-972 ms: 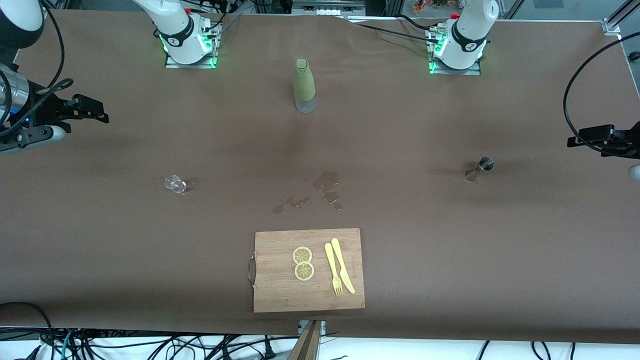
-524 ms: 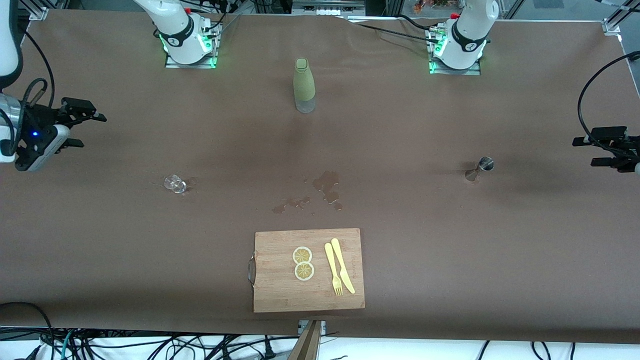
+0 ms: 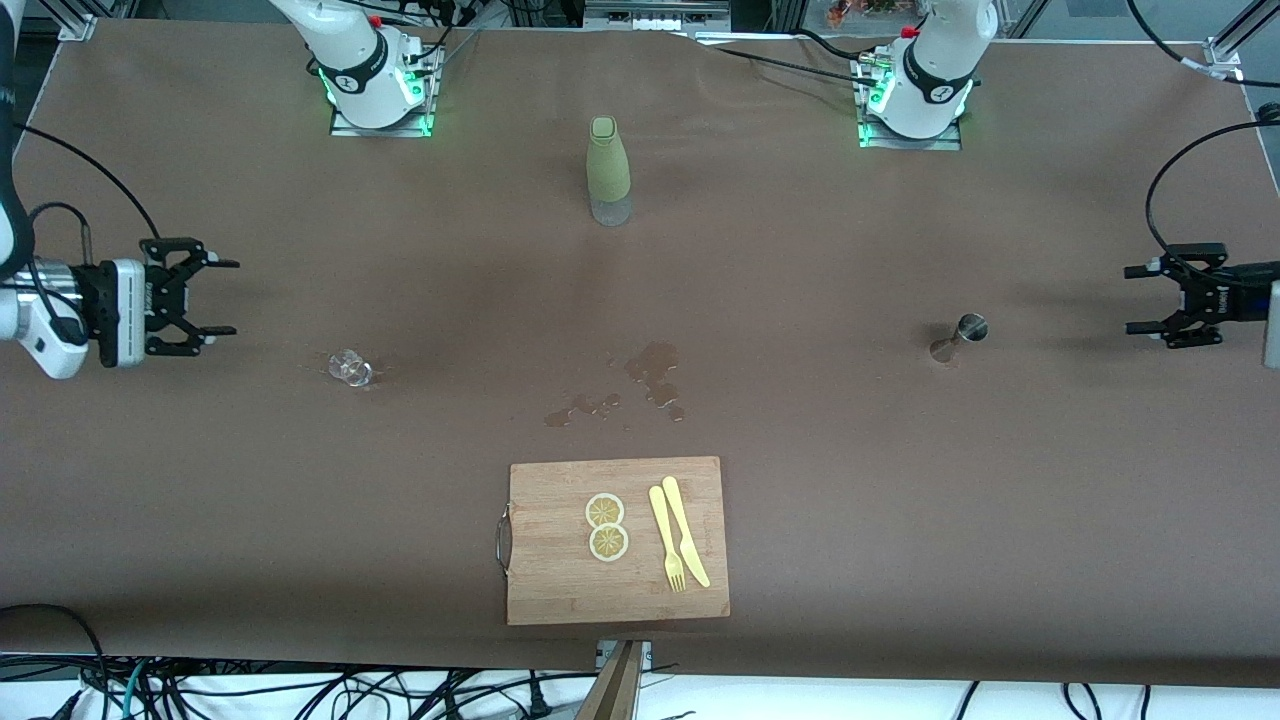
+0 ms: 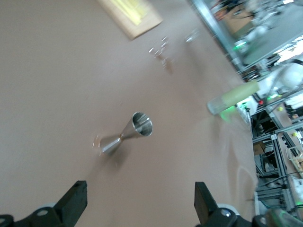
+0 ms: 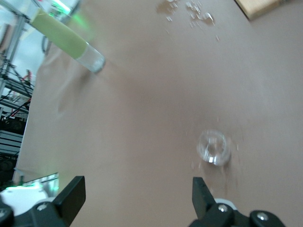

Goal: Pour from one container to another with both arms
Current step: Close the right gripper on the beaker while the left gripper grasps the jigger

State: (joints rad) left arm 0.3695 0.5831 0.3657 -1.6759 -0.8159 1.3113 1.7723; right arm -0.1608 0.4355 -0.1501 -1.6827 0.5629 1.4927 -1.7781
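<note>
Hovering with fingers spread and empty, the right gripper (image 3: 222, 297) hangs over the table's right-arm end near a small clear glass (image 3: 350, 368). The left gripper (image 3: 1140, 299), likewise spread and empty, hangs over the left-arm end near a steel jigger (image 3: 960, 335).

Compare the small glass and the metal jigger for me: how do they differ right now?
The small glass is clear; the metal jigger is shiny steel. The glass is squat, the jigger hourglass-shaped. The glass sits toward the right arm's end near the right gripper, the jigger toward the left arm's end near the left gripper. Both stand upright, untouched.
</note>
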